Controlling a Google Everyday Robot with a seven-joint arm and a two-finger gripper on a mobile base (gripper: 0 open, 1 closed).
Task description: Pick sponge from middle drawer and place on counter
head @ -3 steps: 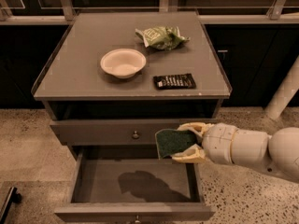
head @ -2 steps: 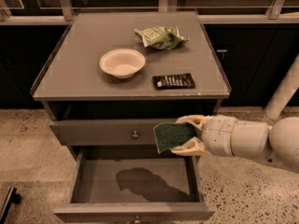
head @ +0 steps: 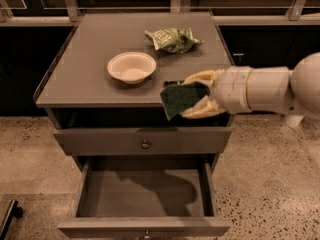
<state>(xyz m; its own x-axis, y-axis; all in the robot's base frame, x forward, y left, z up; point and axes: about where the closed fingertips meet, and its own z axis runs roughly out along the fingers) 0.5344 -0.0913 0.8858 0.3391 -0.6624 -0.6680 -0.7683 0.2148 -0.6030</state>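
Observation:
My gripper (head: pixel 192 96) comes in from the right on a white arm and is shut on the sponge (head: pixel 181 98), dark green face toward the camera. It holds the sponge in the air at the front right edge of the counter (head: pixel 80 59), above the cabinet's front. The middle drawer (head: pixel 145 193) is pulled open below; its grey tray holds nothing I can see. The flat black wrapper is almost wholly hidden behind the gripper.
A white bowl (head: pixel 131 67) stands in the middle of the counter. A light green snack bag (head: pixel 172 38) lies at the back right. The top drawer (head: pixel 145 143) is closed, with a round knob. Speckled floor surrounds the cabinet. Dark cabinets and rails run behind.
The gripper has risen with the sponge, from in front of the top drawer up to the counter's front right edge. The black wrapper is now covered by it.

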